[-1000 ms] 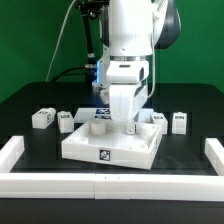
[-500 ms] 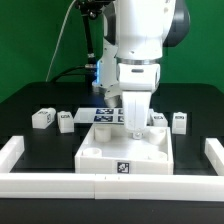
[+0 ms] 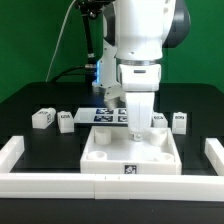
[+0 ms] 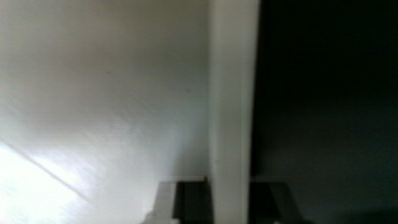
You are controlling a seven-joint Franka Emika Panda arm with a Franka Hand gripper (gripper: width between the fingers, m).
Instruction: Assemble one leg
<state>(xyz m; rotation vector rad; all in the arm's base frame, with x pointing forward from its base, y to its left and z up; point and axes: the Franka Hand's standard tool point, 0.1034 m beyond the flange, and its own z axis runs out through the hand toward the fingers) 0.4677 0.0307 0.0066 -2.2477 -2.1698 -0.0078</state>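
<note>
Gripper [image 3: 138, 128] is down on the far wall of the panel [image 3: 105, 160], jaws pinched shut across it; nearest leg [image 3: 160, 119] sits loose just beside it, toward the exterior view's right, not yet picked up

White legs [image 3: 41, 119] and white panel [image 3: 100, 155] bear black-and-white tags [image 3: 129, 170] on black table [image 3: 40, 150].

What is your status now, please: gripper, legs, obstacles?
Gripper down, apparently shut on rim of large white square plastic panel. Small white blocky plastic legs untouched, off the panel. No obstacle seen.
</note>
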